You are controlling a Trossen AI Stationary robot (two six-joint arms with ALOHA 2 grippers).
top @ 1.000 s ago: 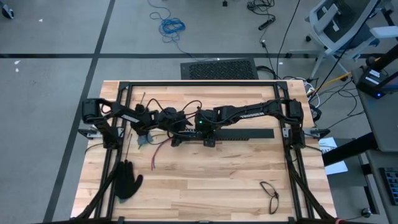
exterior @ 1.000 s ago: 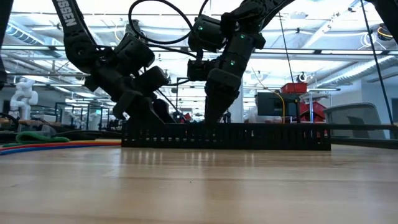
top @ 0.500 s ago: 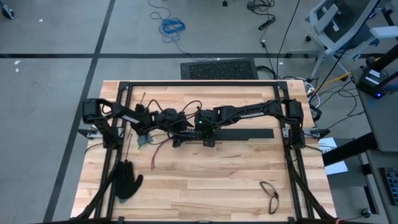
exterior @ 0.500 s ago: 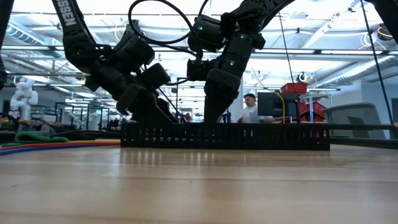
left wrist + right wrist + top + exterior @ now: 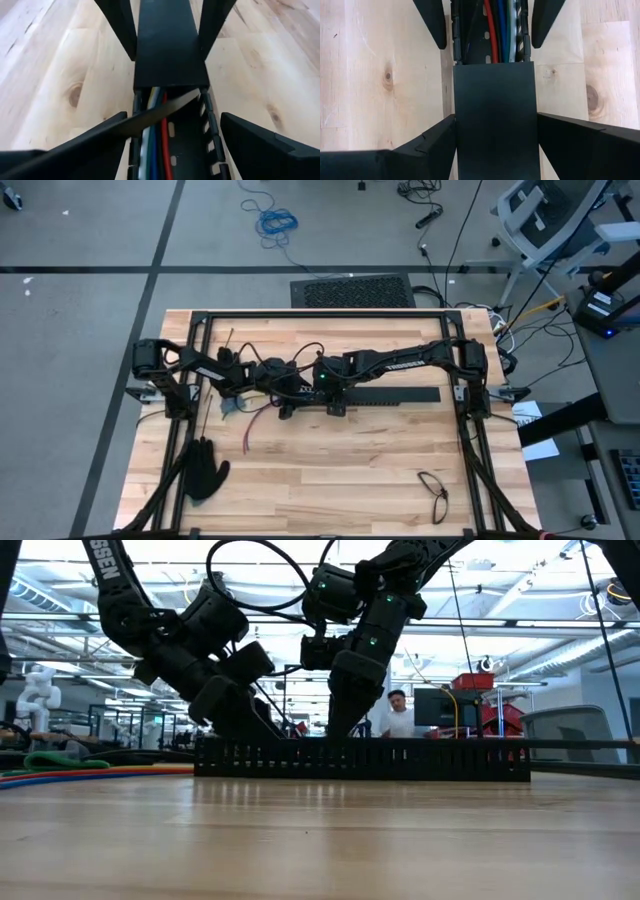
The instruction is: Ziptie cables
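White lettering runs along the left arm's upper link in the low view; only a fragment shows, not fully readable. The worktop [image 5: 330,470] is pale butcher-block wood with visible knots. A matte black slotted duct [image 5: 495,125] lies toward the far edge, its flat lid covering part of it. The cables [image 5: 156,145], glossy red, blue, white and yellow-green, lie inside the uncovered channel. The left pincer [image 5: 172,130] stands spread, fingers either side of the duct; a thin dark strip [image 5: 160,111] crosses the cables. The right pincer [image 5: 495,137] straddles the lidded section, fingers against its sides. A black glove [image 5: 205,470] lies near the left front corner.
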